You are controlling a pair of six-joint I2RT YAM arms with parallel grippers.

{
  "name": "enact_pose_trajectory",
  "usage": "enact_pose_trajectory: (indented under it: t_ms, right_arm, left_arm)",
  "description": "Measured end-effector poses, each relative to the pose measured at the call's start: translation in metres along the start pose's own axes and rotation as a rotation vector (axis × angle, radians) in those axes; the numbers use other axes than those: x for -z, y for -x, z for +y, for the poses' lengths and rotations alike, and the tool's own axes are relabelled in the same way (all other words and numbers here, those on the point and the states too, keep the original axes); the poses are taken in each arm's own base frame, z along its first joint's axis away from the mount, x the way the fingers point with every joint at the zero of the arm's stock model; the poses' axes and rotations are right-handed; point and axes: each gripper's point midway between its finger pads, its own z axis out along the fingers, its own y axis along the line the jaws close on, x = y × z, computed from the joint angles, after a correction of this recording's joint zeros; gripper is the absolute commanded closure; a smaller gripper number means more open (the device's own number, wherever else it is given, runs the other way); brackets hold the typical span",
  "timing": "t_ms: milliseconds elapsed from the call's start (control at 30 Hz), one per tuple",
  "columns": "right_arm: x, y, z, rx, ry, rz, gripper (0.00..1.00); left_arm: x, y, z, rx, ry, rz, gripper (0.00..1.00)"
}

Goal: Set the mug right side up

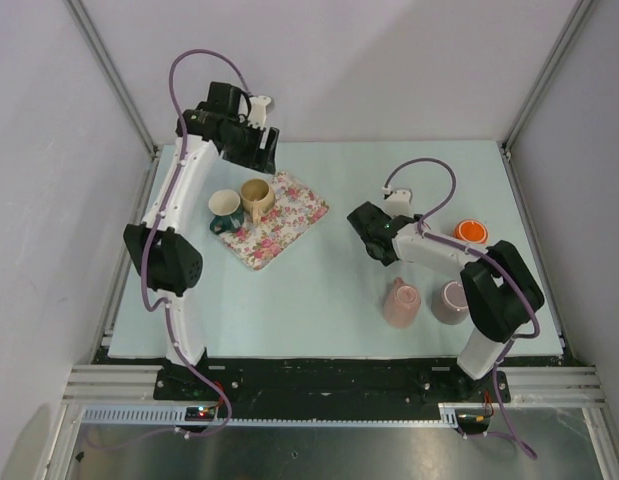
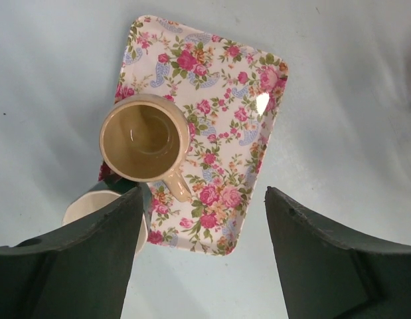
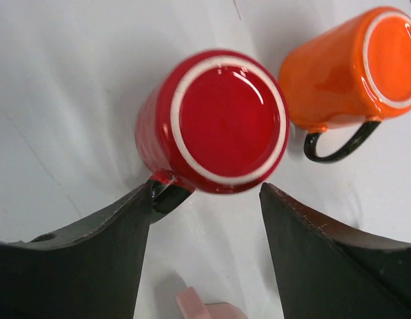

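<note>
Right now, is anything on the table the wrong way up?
Yes. The red mug, below the open right gripper, and the orange mug beside it stand bottom up. The tan mug on the flowered tray stands upright.

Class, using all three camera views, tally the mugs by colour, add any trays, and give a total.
Red mug: 1
Orange mug: 1
Pink mug: 1
Mauve mug: 1
Beige mug: 1
Teal mug: 1
Floral tray: 1
Total: 7
</note>
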Motion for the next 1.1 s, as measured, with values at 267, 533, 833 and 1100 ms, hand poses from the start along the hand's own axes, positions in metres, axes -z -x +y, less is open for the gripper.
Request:
enact_pose_trajectory:
  t_ms: [267, 533, 833, 1100]
  right_arm:
    - [0.000, -0.029, -0.029, -0.022, -0.032, 0.046, 0.31]
    - [-0.020, -0.040, -0.034, -0.113, 0.037, 0.119, 0.61]
    - [-0.031, -0.025, -0.023, -0.162, 0.158, 0.118, 1.00]
    - [0.055, 0.067, -0.010, -0.361, 0.569, -0.103, 1.00]
  left_arm:
    - [-0.001, -0.011, -0.006, 0.007, -0.031, 0.026, 0.22]
    - [-0.001, -0.011, -0.010, 0.009, -0.053, 0.027, 0.21]
    - [0.017, -0.008, -0.019, 0.002, -0.077, -0.003, 0.20]
    - [0.063, 0.006, -0.055, -0.015, -0.218, -0.106, 0.06]
